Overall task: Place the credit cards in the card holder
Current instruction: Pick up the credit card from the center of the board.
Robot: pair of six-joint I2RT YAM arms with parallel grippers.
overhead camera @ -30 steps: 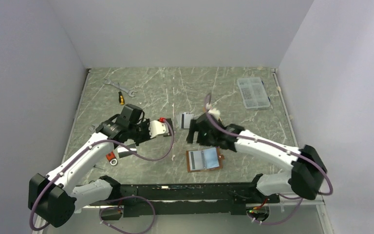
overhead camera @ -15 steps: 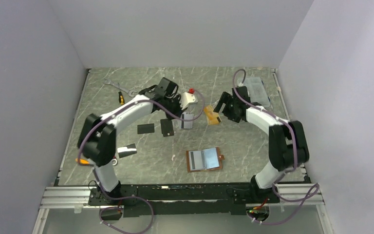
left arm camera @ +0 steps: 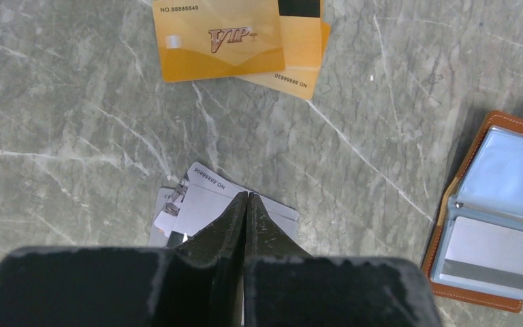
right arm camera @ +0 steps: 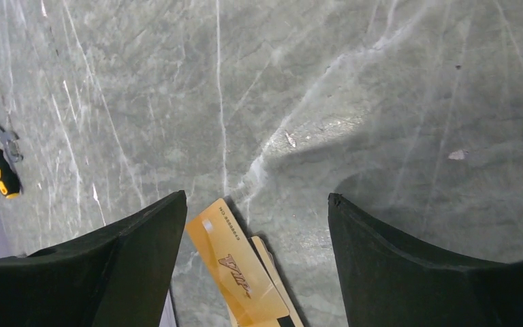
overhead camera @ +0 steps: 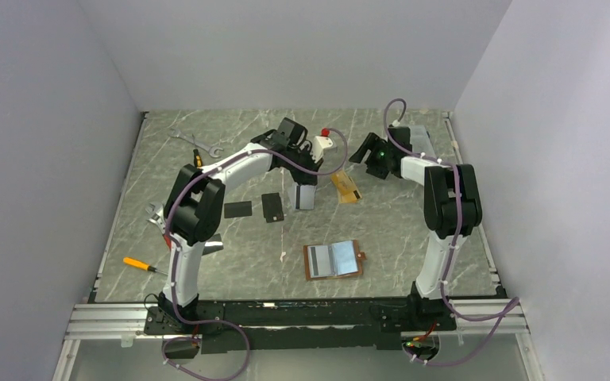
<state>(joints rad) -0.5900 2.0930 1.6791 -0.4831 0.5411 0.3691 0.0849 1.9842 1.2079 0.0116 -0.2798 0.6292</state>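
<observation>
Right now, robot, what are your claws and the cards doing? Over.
Left claw shut above silver cards. Right claw open above orange cards. Card holder lies open, one card inside. Nothing seen blocking it.

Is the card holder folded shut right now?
No, the card holder lies spread open, its blue-grey inner sleeves facing up.

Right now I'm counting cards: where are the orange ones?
Top view, right of centre: the orange cards lie overlapped, right of the silver cards.
</observation>
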